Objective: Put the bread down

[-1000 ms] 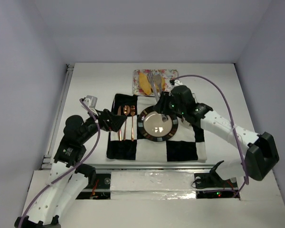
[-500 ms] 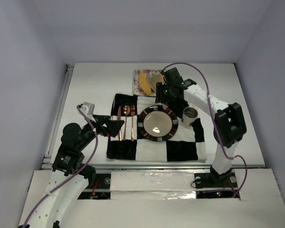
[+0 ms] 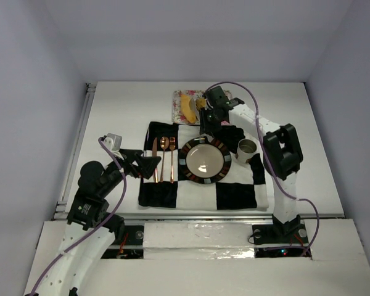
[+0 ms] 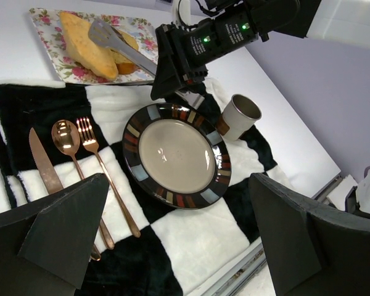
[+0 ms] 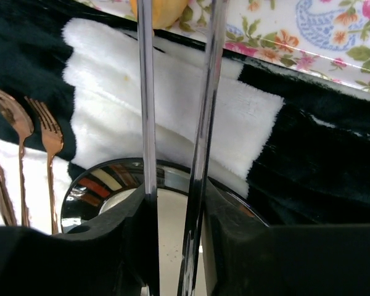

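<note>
We see the bread (image 4: 89, 43) on the floral tray (image 4: 49, 61) at the upper left of the left wrist view. It is a long piece, yellow, with a browner piece (image 4: 128, 57) just right of it. From above only the long piece shows plainly, at upper centre of the frame, and the right arm (image 3: 259, 123) covers the rest.

The right hand (image 4: 166, 71) pinches metal tongs (image 4: 114, 42). In the left wrist view their tip lies over the bread, but we cannot tell whether it touches. The right wrist view adds that the two tong blades stand slightly apart, running up to a bit of bread at the top edge, with the plate's rim below them.

The left hand (image 4: 179, 182) is spread wide, its fingers (image 4: 61, 228) in the bottom corners of its own view. Between them we see the plate (image 4: 132, 132) on the checked cloth (image 4: 191, 234), with the cup (image 4: 237, 117) to its right. The knife (image 4: 46, 166), spoon (image 4: 66, 135) and fork (image 4: 105, 179) lie to its left. From above, this hand is held well above the cloth's left edge, beside the cutlery.
</note>
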`<state>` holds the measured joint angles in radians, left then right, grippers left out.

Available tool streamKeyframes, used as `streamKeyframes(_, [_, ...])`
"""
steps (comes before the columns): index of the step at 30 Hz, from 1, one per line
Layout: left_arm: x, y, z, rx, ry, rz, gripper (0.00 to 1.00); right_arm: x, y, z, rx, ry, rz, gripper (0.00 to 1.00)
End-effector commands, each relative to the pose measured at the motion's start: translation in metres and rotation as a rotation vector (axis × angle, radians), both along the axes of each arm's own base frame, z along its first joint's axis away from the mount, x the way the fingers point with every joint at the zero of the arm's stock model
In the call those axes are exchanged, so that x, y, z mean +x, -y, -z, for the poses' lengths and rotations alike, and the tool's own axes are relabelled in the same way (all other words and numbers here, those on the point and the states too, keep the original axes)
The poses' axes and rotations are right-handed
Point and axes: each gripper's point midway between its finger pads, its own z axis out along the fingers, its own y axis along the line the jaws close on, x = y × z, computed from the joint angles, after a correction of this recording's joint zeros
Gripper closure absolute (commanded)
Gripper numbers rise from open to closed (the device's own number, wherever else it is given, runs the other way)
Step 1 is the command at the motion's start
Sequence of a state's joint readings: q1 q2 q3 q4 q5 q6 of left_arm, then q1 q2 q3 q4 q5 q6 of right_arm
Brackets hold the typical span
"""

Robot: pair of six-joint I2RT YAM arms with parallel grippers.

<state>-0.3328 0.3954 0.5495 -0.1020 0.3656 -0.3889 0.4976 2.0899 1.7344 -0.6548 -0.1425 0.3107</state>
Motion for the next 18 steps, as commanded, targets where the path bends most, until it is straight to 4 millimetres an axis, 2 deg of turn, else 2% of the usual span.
streamKeyframes(1, [0.0,0.002,-0.01,-0.004,0.055,0.017,0.02,0.006,-0.008,-0.031,0.063,0.061,-0.027,0.68])
streamKeyframes(2, [0.0,0.002,-0.01,-0.003,0.057,0.016,0.02,0.008,-0.01,-0.051,0.096,0.108,-0.026,0.69])
streamKeyframes(3, [0.001,0.003,-0.009,-0.003,0.052,0.017,0.02,0.004,-0.008,-0.053,0.102,0.112,-0.023,0.69])
streamKeyframes(5, [0.001,0.003,-0.008,-0.001,0.046,0.017,0.02,0.003,-0.008,-0.073,0.138,0.154,-0.008,0.71])
streamKeyframes(6, [0.002,0.003,-0.008,0.001,0.047,0.016,0.02,-0.001,-0.007,-0.098,0.167,0.202,-0.005,0.72])
streamKeyframes(7, [0.002,0.003,-0.008,-0.002,0.045,0.014,0.02,-0.007,-0.004,-0.099,0.178,0.2,0.002,0.72])
streamKeyframes(9, [0.003,0.002,-0.008,-0.001,0.045,0.007,0.02,-0.014,-0.003,-0.117,0.214,0.234,0.005,0.72])
streamKeyframes(12, [0.003,0.0,-0.01,-0.003,0.053,-0.006,0.03,-0.039,0.003,-0.133,0.276,0.253,0.006,0.72])
streamKeyframes(13, [0.002,-0.001,-0.011,-0.006,0.056,-0.007,0.03,-0.053,0.004,-0.149,0.311,0.28,0.0,0.72])
streamKeyframes(14, [0.002,-0.002,-0.012,-0.007,0.06,-0.012,0.03,-0.07,0.004,-0.131,0.314,0.247,-0.011,0.72])
streamKeyframes(16, [0.002,-0.003,-0.013,-0.009,0.064,-0.017,0.03,-0.096,0.001,-0.128,0.352,0.23,-0.021,0.74])
streamKeyframes(17, [0.002,-0.003,-0.013,-0.009,0.064,-0.018,0.03,-0.118,0.007,-0.121,0.359,0.226,-0.024,0.73])
streamKeyframes(18, [0.002,-0.002,-0.012,-0.008,0.061,-0.017,0.03,-0.137,0.001,-0.118,0.368,0.218,-0.049,0.73])
